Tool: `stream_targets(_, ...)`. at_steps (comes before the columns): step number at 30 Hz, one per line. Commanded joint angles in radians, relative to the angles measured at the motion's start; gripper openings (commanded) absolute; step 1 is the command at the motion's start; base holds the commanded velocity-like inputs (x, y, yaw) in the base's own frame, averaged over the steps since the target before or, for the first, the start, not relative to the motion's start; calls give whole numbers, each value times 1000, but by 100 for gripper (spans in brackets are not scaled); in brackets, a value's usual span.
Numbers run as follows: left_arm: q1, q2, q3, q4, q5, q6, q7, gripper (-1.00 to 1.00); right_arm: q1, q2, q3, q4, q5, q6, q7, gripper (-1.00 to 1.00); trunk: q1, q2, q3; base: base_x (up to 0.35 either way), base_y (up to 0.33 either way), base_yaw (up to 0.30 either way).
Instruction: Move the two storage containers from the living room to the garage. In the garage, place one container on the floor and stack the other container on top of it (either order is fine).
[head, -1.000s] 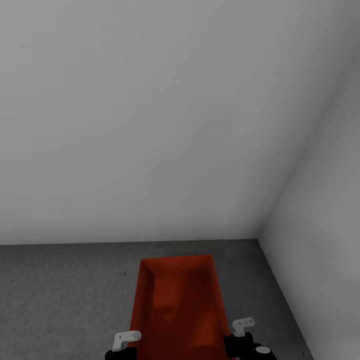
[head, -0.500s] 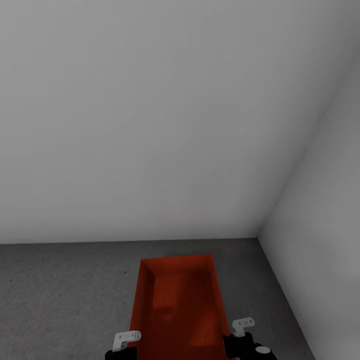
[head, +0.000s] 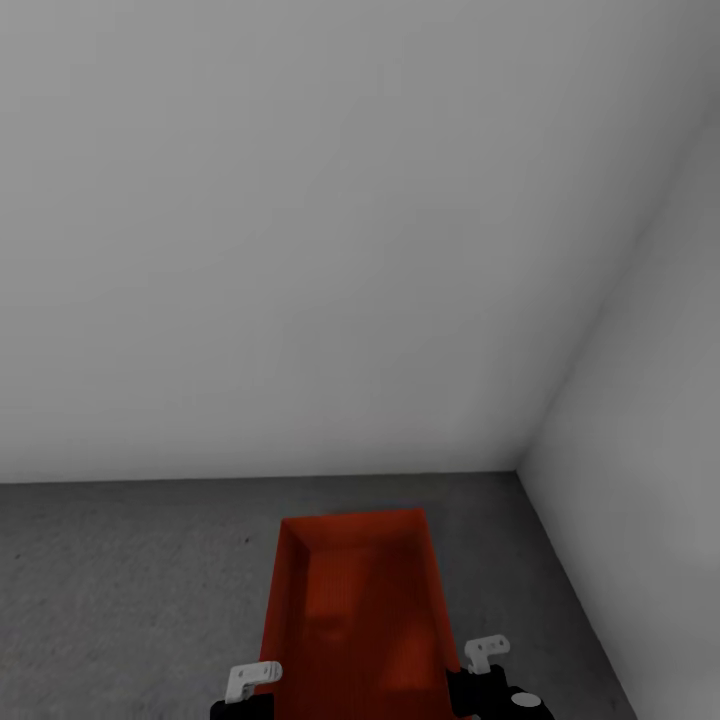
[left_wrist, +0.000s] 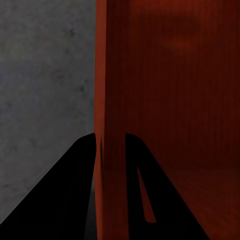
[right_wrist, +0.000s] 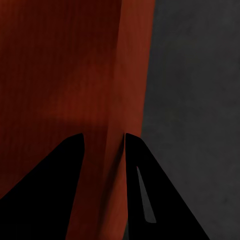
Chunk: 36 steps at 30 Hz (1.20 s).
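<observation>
Head camera looked forward and down from above bin (head: 355, 610), toward white wall corner. Left wrist camera sat close, sighted along fingers (left_wrist: 65, 200) straddling bin wall. Right wrist camera likewise, fingers (right_wrist: 55, 190) astride opposite wall. All three shared bin and grey floor (head: 120, 590).

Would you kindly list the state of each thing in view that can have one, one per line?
storage container: upright, open-topped, nothing visible inside, carried above the concrete floor near the wall corner.
left claw: shut on the container's side wall, one finger either side.
right claw: shut on the opposite side wall, one finger either side.
</observation>
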Motion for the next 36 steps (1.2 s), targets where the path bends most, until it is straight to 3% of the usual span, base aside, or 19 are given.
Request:
stream_targets(1,0,24,-4,-3,-1,-2,36,-100,0,1,2,1,5,7,14,-100,4,-8,-4,0,0,0)
stream_targets(36,0,24,-4,-3,-1,-2,36,-100,0,1,1,1,5,5,15,-100,138,-253,-114,0,0,0)
